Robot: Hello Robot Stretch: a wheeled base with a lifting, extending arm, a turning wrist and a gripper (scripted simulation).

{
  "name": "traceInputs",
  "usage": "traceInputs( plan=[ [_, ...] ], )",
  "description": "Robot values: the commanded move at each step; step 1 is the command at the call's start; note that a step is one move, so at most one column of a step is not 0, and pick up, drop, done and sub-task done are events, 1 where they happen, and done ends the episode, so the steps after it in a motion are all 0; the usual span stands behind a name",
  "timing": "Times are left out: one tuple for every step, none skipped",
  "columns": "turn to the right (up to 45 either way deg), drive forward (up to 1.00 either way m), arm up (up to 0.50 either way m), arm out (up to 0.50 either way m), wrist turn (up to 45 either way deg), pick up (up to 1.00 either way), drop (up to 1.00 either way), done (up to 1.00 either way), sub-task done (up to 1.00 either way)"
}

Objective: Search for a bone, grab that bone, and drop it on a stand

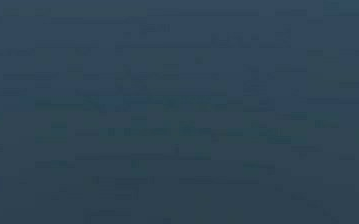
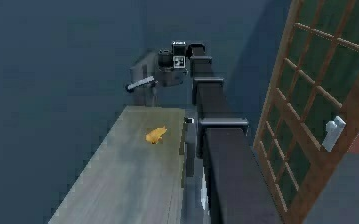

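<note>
A home: blue walls [image 2: 57, 60], glazed wooden door [image 2: 322, 90]

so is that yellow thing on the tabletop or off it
On it: the small yellow thing lies flat on the grey tabletop, apart from the hand.

Pale tabletop [image 2: 112, 175] bears one small yellow object [image 2: 156, 134].

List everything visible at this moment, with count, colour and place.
wall: one, dark blue, across the forward view
table: one, pale grey-green top, arm side view's lower left
small yellow thing: one, yellow-orange, lying on the table beside the arm
door: one, brown wooden frame with dark panes, arm side view's right
door handle: one, white, on the door
arm: one, dark bar, rising from the bottom edge
gripper: one, dark grey, at the arm's far end
</note>
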Motion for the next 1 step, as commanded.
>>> traceInputs(
  plan=[
    [0.0, 0.0, 0.0, -0.1, 0.0, 0.0, 0.0, 0.0, 0.0]
  ],
)
